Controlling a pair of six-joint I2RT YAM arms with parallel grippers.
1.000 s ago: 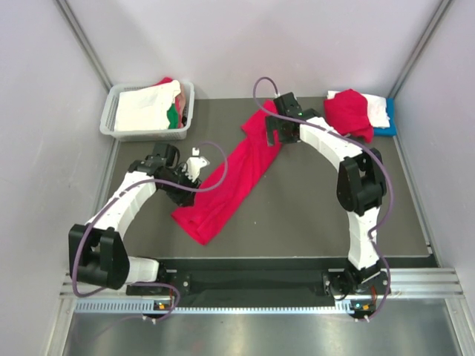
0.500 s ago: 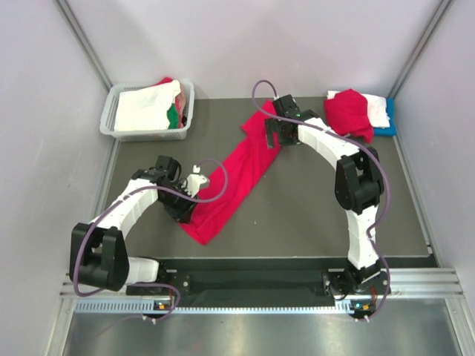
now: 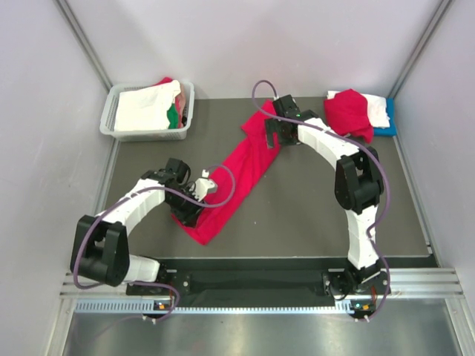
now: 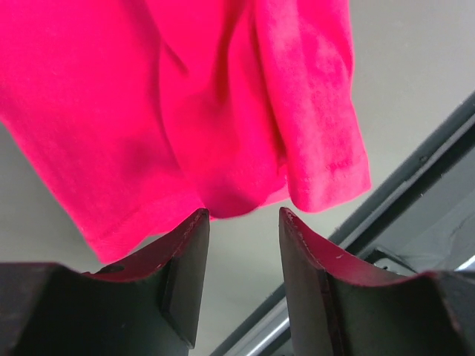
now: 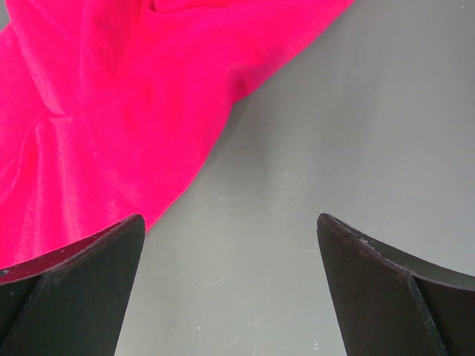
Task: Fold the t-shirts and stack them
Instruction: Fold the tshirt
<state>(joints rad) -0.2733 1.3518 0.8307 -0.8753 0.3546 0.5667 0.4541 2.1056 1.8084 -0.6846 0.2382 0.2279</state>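
A bright red t-shirt (image 3: pixel 237 174) lies as a long crumpled strip, slanting from the table's back middle toward the near left. My left gripper (image 3: pixel 188 211) hovers at its near-left end. In the left wrist view the gripper (image 4: pixel 245 215) is open, bare table shows between its tips, and the shirt's (image 4: pixel 185 96) hemmed edge hangs just past them. My right gripper (image 3: pixel 271 137) is at the shirt's far end. In the right wrist view it (image 5: pixel 230 222) is wide open over bare table, with red cloth (image 5: pixel 111 111) beside its left finger.
A pile of t-shirts sits at the back right: a rumpled red one (image 3: pixel 349 111) on white (image 3: pixel 378 110) and blue (image 3: pixel 386 130). A pale plastic tub (image 3: pixel 110 126) at the back left holds white, red and green cloth. A dark rail (image 3: pixel 297 261) runs along the near edge.
My left gripper has moved lower over the near end of the strip and opened slightly. The shirt's near end looks about as wide as before. The right gripper has hardly moved.
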